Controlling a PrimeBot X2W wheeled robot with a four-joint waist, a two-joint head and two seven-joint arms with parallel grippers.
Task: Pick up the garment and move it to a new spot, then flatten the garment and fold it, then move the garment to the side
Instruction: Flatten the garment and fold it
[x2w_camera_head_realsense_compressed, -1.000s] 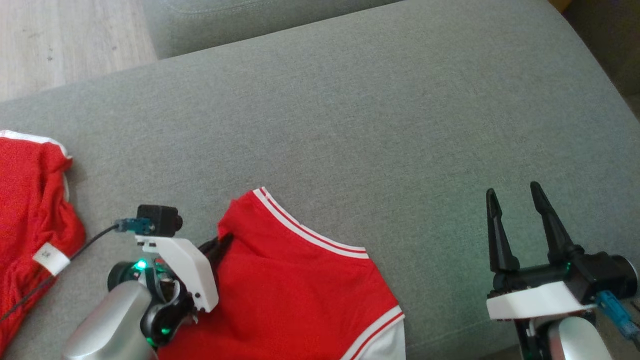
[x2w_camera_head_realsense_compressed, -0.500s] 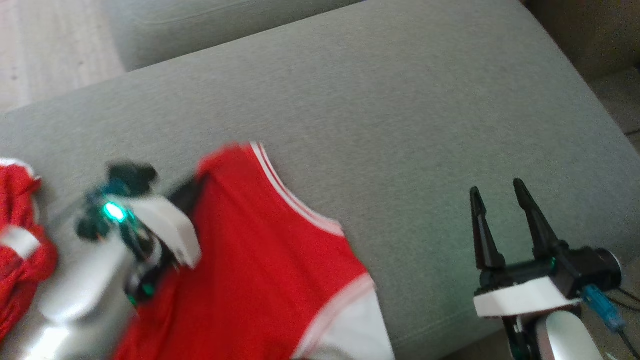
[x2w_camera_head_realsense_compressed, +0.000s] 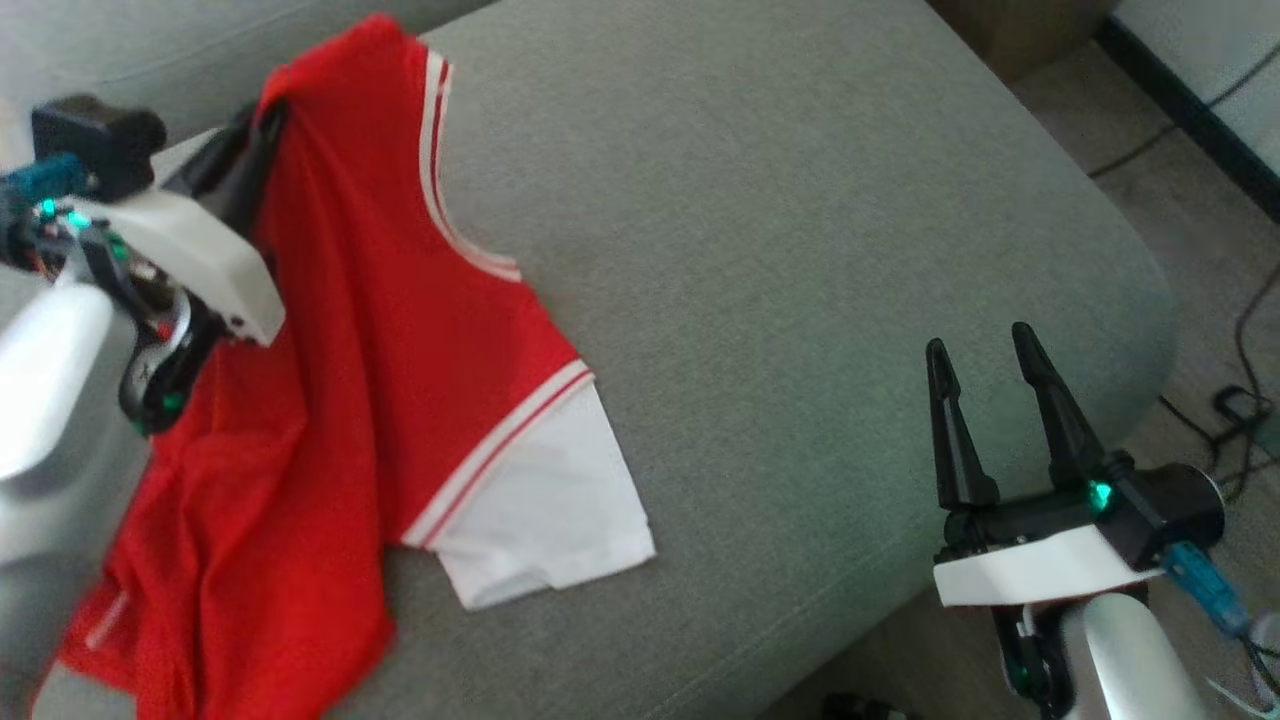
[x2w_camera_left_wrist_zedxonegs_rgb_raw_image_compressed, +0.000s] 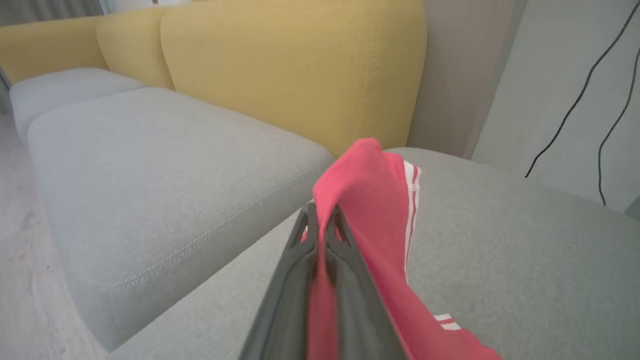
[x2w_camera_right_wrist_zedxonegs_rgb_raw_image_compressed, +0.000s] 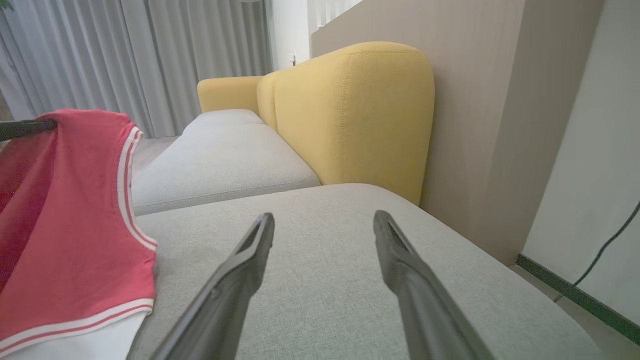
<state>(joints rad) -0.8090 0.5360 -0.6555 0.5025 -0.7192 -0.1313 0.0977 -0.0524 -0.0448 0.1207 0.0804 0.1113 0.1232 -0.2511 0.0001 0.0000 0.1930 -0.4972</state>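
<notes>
The garment (x2w_camera_head_realsense_compressed: 380, 330) is a red jersey with white sleeves and red-and-white trim. Its shoulder is raised at the upper left of the head view while its lower part and a white sleeve trail on the grey sofa seat (x2w_camera_head_realsense_compressed: 800, 250). My left gripper (x2w_camera_head_realsense_compressed: 262, 110) is shut on the raised red shoulder. In the left wrist view the left gripper (x2w_camera_left_wrist_zedxonegs_rgb_raw_image_compressed: 320, 220) pinches the fabric, and the garment (x2w_camera_left_wrist_zedxonegs_rgb_raw_image_compressed: 370, 200) drapes over the tips to the right. My right gripper (x2w_camera_head_realsense_compressed: 978, 342) stands open and empty over the seat's right front part, apart from the garment (x2w_camera_right_wrist_zedxonegs_rgb_raw_image_compressed: 65, 220).
A yellow back cushion (x2w_camera_right_wrist_zedxonegs_rgb_raw_image_compressed: 350, 115) rises behind the seat, and a second grey seat (x2w_camera_left_wrist_zedxonegs_rgb_raw_image_compressed: 150, 165) adjoins it. The seat's rounded edge falls off to the right, where dark cables (x2w_camera_head_realsense_compressed: 1230, 400) lie on the floor. A wall stands beyond.
My left gripper has closed on the garment's shoulder and lifted it up and away, pulling the jersey along the seat. The head camera has turned too. The right gripper stays open.
</notes>
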